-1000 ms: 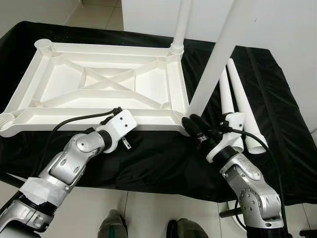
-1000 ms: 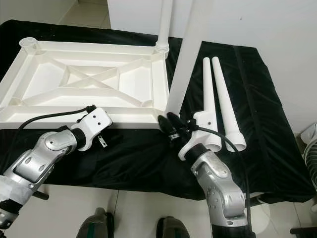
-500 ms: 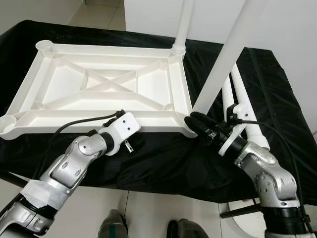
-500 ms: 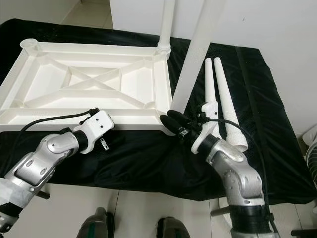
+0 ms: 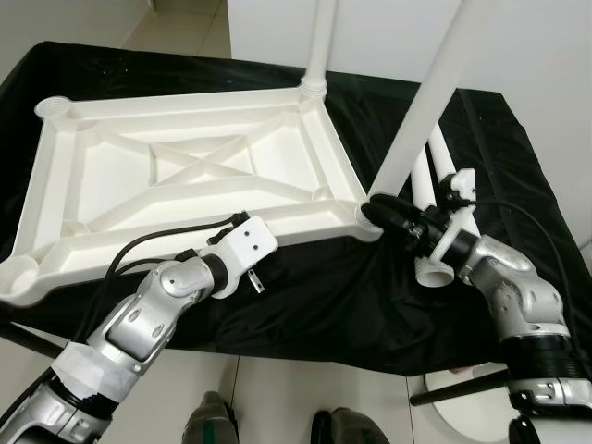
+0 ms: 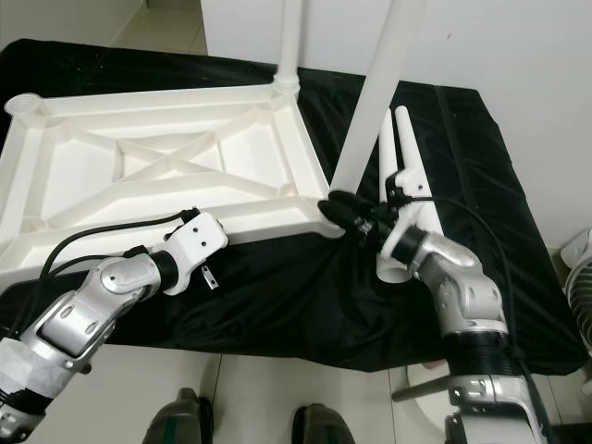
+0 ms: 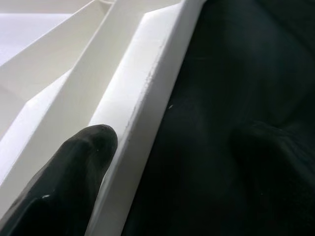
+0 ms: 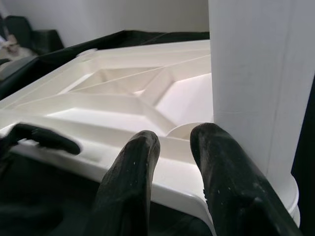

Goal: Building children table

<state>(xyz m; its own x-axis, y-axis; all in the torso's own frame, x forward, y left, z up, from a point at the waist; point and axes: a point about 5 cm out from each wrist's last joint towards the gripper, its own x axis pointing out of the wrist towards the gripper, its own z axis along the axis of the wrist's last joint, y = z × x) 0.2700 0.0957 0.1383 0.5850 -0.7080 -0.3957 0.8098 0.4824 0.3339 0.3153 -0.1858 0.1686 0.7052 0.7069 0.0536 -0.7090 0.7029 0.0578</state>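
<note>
A white plastic tabletop (image 5: 185, 166) lies upside down on the black cloth. One white leg (image 5: 321, 37) stands in its far right corner socket. Another leg (image 5: 430, 83) rises from the near right corner socket. Two loose legs (image 6: 407, 176) lie on the cloth to the right. My left gripper (image 7: 167, 142) is open and straddles the tabletop's near rim, one finger (image 7: 83, 157) inside the rim and the other on the cloth outside. My right gripper (image 5: 381, 211) is partly open, with its fingertips (image 8: 142, 147) at the near right corner beside the leg's base.
The black cloth (image 5: 314, 305) covers a low table whose front edge runs just before my arms. A white wall (image 5: 536, 46) stands behind on the right. Pale floor tiles (image 5: 277, 398) and my feet (image 5: 208, 421) show below.
The tabletop has turned counter-clockwise, its left end coming nearer and its right corner going farther. My right arm has swung out to the right, following the corner. My left gripper stayed on the near rim.
</note>
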